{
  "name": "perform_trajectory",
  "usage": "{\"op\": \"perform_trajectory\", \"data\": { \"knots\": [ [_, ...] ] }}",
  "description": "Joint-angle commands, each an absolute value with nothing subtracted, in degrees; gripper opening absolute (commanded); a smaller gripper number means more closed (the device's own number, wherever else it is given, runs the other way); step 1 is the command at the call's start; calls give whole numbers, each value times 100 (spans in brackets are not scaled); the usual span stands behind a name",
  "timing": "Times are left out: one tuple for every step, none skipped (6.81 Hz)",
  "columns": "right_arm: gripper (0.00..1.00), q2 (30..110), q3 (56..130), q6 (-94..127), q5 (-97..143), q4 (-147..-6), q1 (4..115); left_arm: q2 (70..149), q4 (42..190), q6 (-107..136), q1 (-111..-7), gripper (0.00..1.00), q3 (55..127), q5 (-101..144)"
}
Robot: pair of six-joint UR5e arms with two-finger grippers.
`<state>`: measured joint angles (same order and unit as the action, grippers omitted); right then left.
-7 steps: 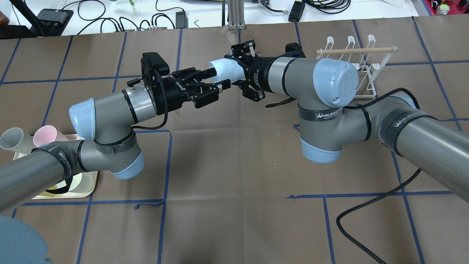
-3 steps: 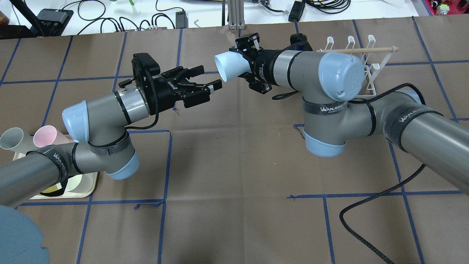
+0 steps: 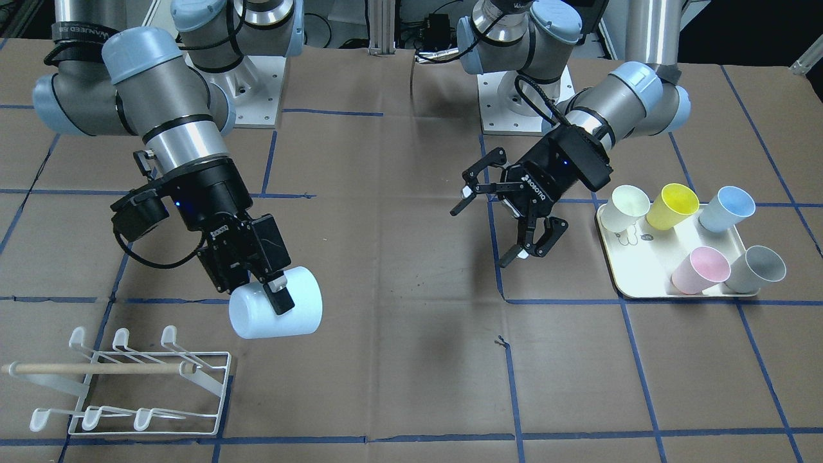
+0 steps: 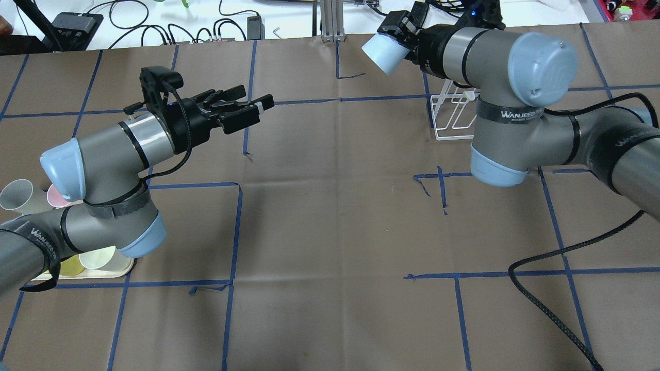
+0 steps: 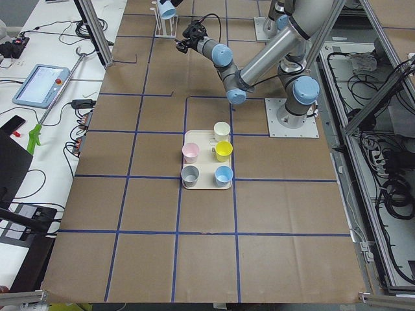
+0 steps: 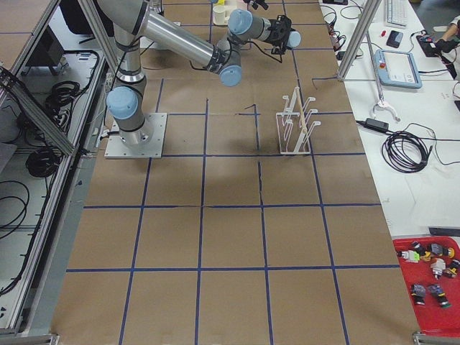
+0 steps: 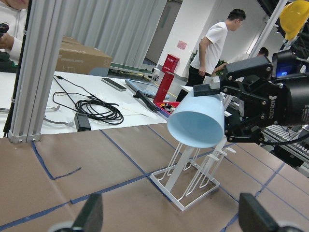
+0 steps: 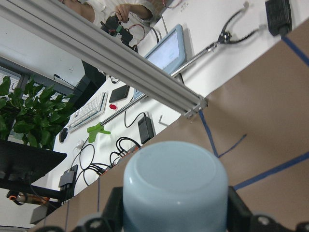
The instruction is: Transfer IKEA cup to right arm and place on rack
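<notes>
Two end effectors: right [image 3: 273, 299] pinches cup [image 3: 302, 316] sideways in the air, near rack [image 3: 128, 386] at table's [image 3: 411, 373] far edge; left [image 3: 492, 225] spread wide.

Cup [image 3: 276, 313] away from left gripper [image 3: 487, 236], nearer rack [image 3: 96, 368].

1. Worktop [image 3: 411, 386]: brown paper cover with a blue tape grid.
2. Cream tray [image 3: 640, 267] on the worktop, carrying five cups: white [image 3: 624, 207], yellow [image 3: 672, 204], blue [image 3: 726, 207], pink [image 3: 701, 269], grey [image 3: 757, 269].
3. Adjoining white surface: tablet [image 5: 40, 84], coiled black cable [image 6: 406, 151].
4. Red tray [image 6: 431, 320] of small parts at that surface's end.
5. Person in white shirt [image 7: 212, 46] standing in the background.
6. Green plant [image 8: 24, 116], leafy, beyond the worktop edge.
</notes>
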<state>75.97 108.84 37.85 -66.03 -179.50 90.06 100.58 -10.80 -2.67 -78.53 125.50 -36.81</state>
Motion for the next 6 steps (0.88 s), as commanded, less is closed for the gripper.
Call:
{"op": "perform_trajectory", "data": {
  "knots": [
    [47,7437,10522,1627,-6995,-17965,8764,9783,871,-255,-7919,98,11886,-5222],
    [45,7244,10399,904,-7092,-17974,8650,9747,1766,-246,-8032,99,11517,-5986],
    [45,7077,10241,435,-7110,-18008,8466,9730,2732,-55,-8338,99,11053,-6925],
    [45,6875,9961,187,-7084,-18026,8272,9660,4186,226,-8758,99,10456,-7770],
    [45,6577,9758,167,-7067,-18113,8149,9633,5637,315,-8998,99,9737,-8300],
    [45,6339,9712,-129,-7032,-18462,7895,9615,7374,369,-9043,99,8981,-8480]
  ]
}}
